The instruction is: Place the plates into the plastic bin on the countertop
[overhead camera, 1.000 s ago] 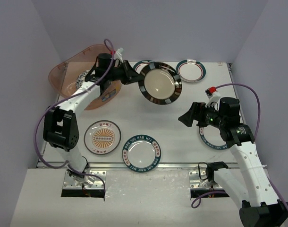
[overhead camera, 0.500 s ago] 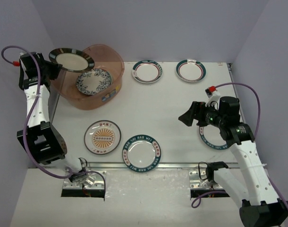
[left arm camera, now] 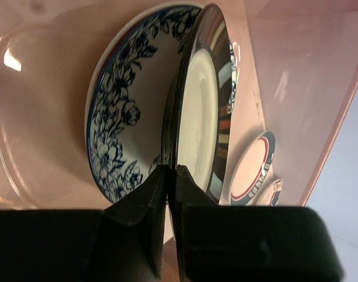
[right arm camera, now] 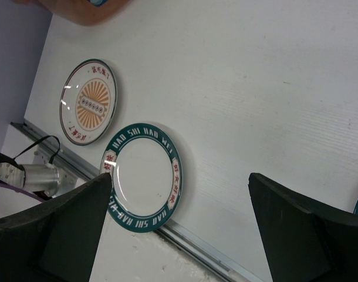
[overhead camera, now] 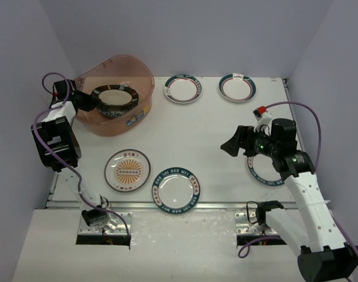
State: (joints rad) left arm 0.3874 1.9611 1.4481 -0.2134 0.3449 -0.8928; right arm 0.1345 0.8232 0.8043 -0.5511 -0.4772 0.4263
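Observation:
The plastic bin (overhead camera: 141, 76) stands at the back left of the countertop (overhead camera: 214, 129). My left gripper (overhead camera: 93, 101) is shut on the rim of the black-gold plate (overhead camera: 114, 98) and holds it inside the bin. In the left wrist view the gripper (left arm camera: 171, 175) pinches that plate (left arm camera: 199, 111) on edge, over the blue floral plate (left arm camera: 117, 111). My right gripper (overhead camera: 233, 144) is open and empty above the countertop. In the right wrist view it (right arm camera: 179, 179) hangs over bare countertop, with a teal-lettered plate (right arm camera: 144, 176) beyond it.
Two teal-red banded plates (overhead camera: 182, 89) (overhead camera: 237, 87) lie at the back. An orange sunburst plate (overhead camera: 127, 170) and a teal-lettered plate (overhead camera: 176, 190) lie near the front rail (overhead camera: 214, 205). Another teal-lettered plate (overhead camera: 262, 172) lies partly under my right arm.
My left arm carried the black-gold plate from mid-table out past the bin's left side, and now holds it down inside the bin. The right arm has barely moved.

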